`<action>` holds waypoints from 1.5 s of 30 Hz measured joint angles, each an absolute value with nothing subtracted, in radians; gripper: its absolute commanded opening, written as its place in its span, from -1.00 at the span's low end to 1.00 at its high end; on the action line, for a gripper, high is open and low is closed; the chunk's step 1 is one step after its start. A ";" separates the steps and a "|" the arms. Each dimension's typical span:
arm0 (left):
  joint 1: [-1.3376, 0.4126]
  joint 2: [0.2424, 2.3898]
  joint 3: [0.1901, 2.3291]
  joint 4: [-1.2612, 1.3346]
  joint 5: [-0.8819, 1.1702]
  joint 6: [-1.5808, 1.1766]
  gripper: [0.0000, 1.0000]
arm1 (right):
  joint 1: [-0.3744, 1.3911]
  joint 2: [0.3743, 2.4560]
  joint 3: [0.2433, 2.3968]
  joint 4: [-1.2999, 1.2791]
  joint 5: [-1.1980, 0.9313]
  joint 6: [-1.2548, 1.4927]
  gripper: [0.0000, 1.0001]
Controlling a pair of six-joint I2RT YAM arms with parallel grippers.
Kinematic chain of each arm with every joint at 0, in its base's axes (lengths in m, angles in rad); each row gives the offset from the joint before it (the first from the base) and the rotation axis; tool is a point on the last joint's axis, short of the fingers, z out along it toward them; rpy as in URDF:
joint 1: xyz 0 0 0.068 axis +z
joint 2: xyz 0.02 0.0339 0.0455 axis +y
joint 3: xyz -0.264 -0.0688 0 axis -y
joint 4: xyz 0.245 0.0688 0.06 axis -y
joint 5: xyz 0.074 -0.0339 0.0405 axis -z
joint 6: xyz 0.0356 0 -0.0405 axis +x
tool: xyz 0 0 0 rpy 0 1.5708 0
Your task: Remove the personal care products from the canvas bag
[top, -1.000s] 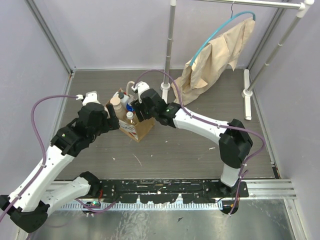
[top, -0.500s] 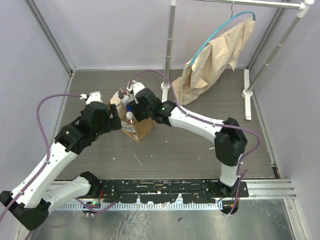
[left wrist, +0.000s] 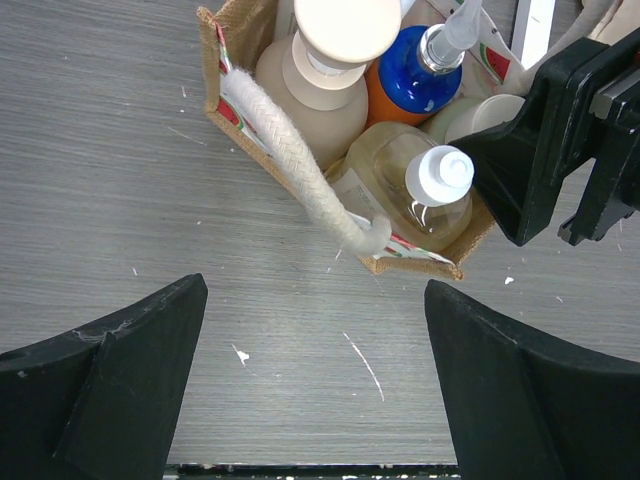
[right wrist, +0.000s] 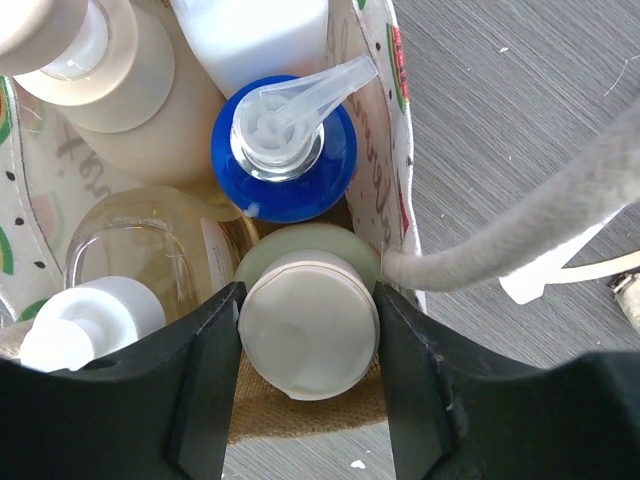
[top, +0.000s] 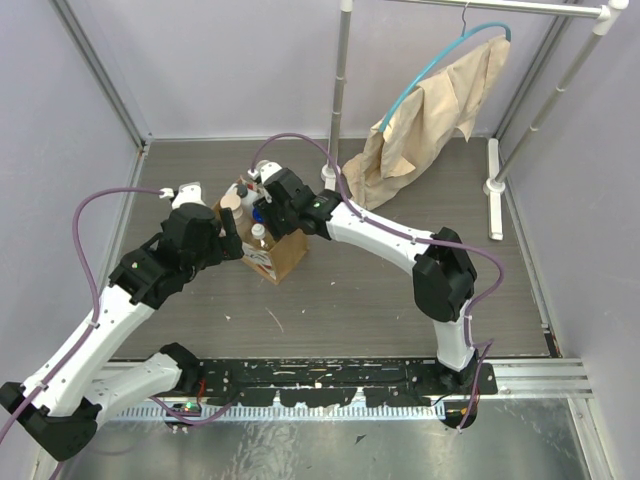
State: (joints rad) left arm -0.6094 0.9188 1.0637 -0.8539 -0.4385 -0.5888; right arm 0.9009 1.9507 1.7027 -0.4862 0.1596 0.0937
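Olive-green bottle [right wrist: 312, 244], pale round lid [right wrist: 308, 330]

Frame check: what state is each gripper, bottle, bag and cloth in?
canvas bag: upright, open, holding bottles.
left gripper: open, empty, beside the bag.
right gripper: shut on the olive-green bottle at its pale lid.
olive-green bottle: upright, in the bag.
blue pump bottle: upright in bag.
beige cloth: hanging from teal hanger.

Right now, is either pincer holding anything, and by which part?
The right pincer grips the olive-green bottle by its pale lid; the left pincer is open and empty.
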 measured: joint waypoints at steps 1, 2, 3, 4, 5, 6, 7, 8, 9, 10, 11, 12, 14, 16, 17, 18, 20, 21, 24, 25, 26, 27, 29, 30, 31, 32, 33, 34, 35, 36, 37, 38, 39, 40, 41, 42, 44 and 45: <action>-0.609 0.918 1.064 -0.854 -0.439 -0.589 0.95 | 0.901 1.951 1.703 -0.488 0.163 0.096 -0.13; -0.609 0.917 1.064 -0.854 -0.439 -0.589 0.95 | 0.901 1.951 1.703 -0.488 0.164 0.096 -0.14; -0.609 0.915 1.064 -0.854 -0.439 -0.589 0.95 | 0.902 1.951 1.703 -0.488 0.168 0.097 -0.15; -0.609 0.913 1.064 -0.854 -0.438 -0.589 0.95 | 0.902 1.950 1.703 -0.489 0.172 0.097 -0.16; -0.609 0.912 1.064 -0.854 -0.438 -0.589 0.95 | 0.902 1.949 1.704 -0.491 0.176 0.097 -0.16; -0.609 0.910 1.064 -0.854 -0.438 -0.589 0.95 | 0.904 1.949 1.708 -0.500 0.181 0.098 -0.17; -0.609 0.908 1.064 -0.854 -0.436 -0.589 0.95 | 0.905 1.948 1.713 -0.508 0.186 0.100 -0.18; -0.609 0.907 1.064 -0.854 -0.435 -0.590 0.95 | 0.907 1.947 1.715 -0.516 0.192 0.100 -0.18; -0.609 0.907 1.064 -0.854 -0.433 -0.589 0.94 | 0.907 1.946 1.721 -0.527 0.197 0.101 -0.18; -0.609 0.906 1.064 -0.854 -0.431 -0.590 0.93 | 0.908 1.945 1.724 -0.536 0.201 0.101 -0.19; -0.609 0.906 1.064 -0.854 -0.429 -0.590 0.93 | 0.909 1.940 1.727 -0.544 0.206 0.101 -0.20; -0.609 0.906 1.064 -0.854 -0.427 -0.590 0.92 | 0.910 1.934 1.729 -0.554 0.210 0.101 -0.21; -0.609 0.906 1.064 -0.854 -0.425 -0.590 0.93 | 0.912 1.915 1.730 -0.566 0.217 0.101 -0.23; -0.609 0.906 1.064 -0.854 -0.422 -0.590 0.92 | 0.914 1.883 1.730 -0.576 0.226 0.101 -0.24; -0.609 0.906 1.064 -0.854 -0.420 -0.590 0.92 | 0.915 1.863 1.732 -0.580 0.231 0.101 -0.24; -0.609 0.906 1.064 -0.854 -0.419 -0.590 0.93 | 0.915 1.841 1.736 -0.586 0.236 0.101 -0.24; -0.609 0.906 1.064 -0.854 -0.416 -0.590 0.92 | 0.917 1.791 1.745 -0.596 0.247 0.102 -0.24; -0.609 0.906 1.064 -0.854 -0.416 -0.590 0.92 | 0.918 1.762 1.748 -0.601 0.253 0.102 -0.24; -0.609 0.906 1.064 -0.854 -0.413 -0.590 0.92 | 0.922 1.670 1.762 -0.616 0.278 0.102 -0.24; -0.609 0.906 1.064 -0.854 -0.411 -0.590 0.92 | 0.923 1.635 1.764 -0.620 0.291 0.102 -0.24; -0.609 0.906 1.064 -0.854 -0.408 -0.591 0.93 | 0.923 1.599 1.764 -0.623 0.309 0.098 -0.24; -0.609 0.907 1.064 -0.854 -0.406 -0.592 0.92 | 0.921 1.566 1.764 -0.626 0.330 0.093 -0.24; -0.609 0.909 1.064 -0.854 -0.400 -0.594 0.92 | 0.918 1.503 1.764 -0.638 0.368 0.084 -0.24; -0.609 0.911 1.064 -0.854 -0.398 -0.595 0.92 | 0.915 1.476 1.764 -0.645 0.384 0.082 -0.24; -0.609 0.914 1.064 -0.854 -0.396 -0.597 0.92 | 0.913 1.457 1.763 -0.651 0.394 0.081 -0.24; -0.609 0.916 1.064 -0.852 -0.393 -0.598 0.91 | 0.909 1.434 1.761 -0.661 0.406 0.081 -0.24; -0.609 0.920 1.063 -0.848 -0.390 -0.599 0.91 | 0.907 1.421 1.760 -0.668 0.413 0.081 -0.24; -0.609 0.922 1.063 -0.845 -0.387 -0.600 0.91 | 0.906 1.407 1.753 -0.672 0.421 0.081 -0.24; -0.609 0.925 1.063 -0.841 -0.383 -0.601 0.91 | 0.905 1.397 1.744 -0.678 0.424 0.081 -0.24; -0.609 0.927 1.063 -0.838 -0.379 -0.604 0.91 | 0.906 1.389 1.730 -0.682 0.422 0.083 -0.24; -0.609 0.928 1.062 -0.834 -0.376 -0.605 0.91 | 0.906 1.385 1.712 -0.683 0.414 0.086 -0.25; -0.609 0.929 1.061 -0.834 -0.373 -0.606 0.91 | 0.906 1.384 1.695 -0.685 0.403 0.090 -0.25; -0.609 0.929 1.060 -0.834 -0.371 -0.607 0.91 | 0.906 1.383 1.678 -0.685 0.390 0.096 -0.25; -0.609 0.928 1.060 -0.834 -0.371 -0.607 0.90 | 0.906 1.383 1.651 -0.684 0.369 0.105 -0.25; -0.609 0.928 1.058 -0.832 -0.369 -0.607 0.89 | 0.906 1.383 1.623 -0.685 0.345 0.114 -0.25; -0.609 0.928 1.058 -0.831 -0.368 -0.608 0.88 | 0.906 1.383 1.594 -0.684 0.318 0.124 -0.25; -0.609 0.929 1.058 -0.830 -0.366 -0.611 0.87 | 0.907 1.383 1.541 -0.683 0.267 0.146 -0.25; -0.609 0.929 1.058 -0.828 -0.364 -0.612 0.87 | 0.908 1.382 1.502 -0.678 0.244 0.162 -0.25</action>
State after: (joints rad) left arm -0.6094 0.9287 1.0576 -0.8284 -0.3637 -0.6125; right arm 0.9085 1.3815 1.5024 -0.6777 0.2436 0.1616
